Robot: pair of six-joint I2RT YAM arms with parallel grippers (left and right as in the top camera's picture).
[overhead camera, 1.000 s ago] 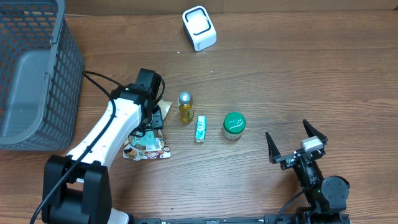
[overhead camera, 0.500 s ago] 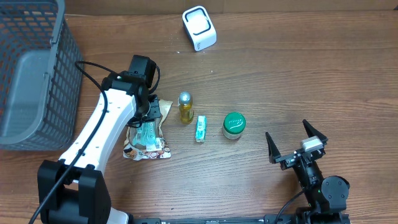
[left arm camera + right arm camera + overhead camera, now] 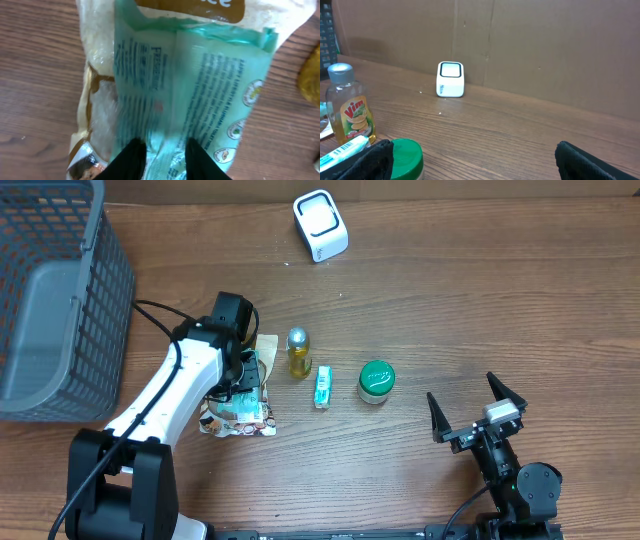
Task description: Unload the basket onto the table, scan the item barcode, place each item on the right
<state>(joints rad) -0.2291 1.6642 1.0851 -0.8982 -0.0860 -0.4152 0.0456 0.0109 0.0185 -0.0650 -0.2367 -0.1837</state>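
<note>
A teal printed packet [image 3: 200, 85] lies on top of a clear rice bag [image 3: 100, 65] at the left of the table. My left gripper [image 3: 164, 157] points down on it, its black fingers [image 3: 131, 160] drawn close with the teal packet [image 3: 250, 392] lying below them. From overhead, the left gripper [image 3: 243, 378] hides much of the packet. The white scanner [image 3: 320, 225] stands at the far edge, also in the right wrist view [image 3: 450, 79]. My right gripper [image 3: 478, 408] rests wide open at the near right, holding nothing [image 3: 485, 160].
A yellow liquid bottle [image 3: 297, 353], a small teal tube [image 3: 322, 386] and a green-lidded jar [image 3: 376, 381] stand in a row right of the packet. A grey mesh basket [image 3: 50, 310] fills the far left. A cardboard wall backs the table.
My left jaws narrowed from wide above the teal packet. The left wrist shifted only slightly, staying over the packet. The right arm stayed still.
</note>
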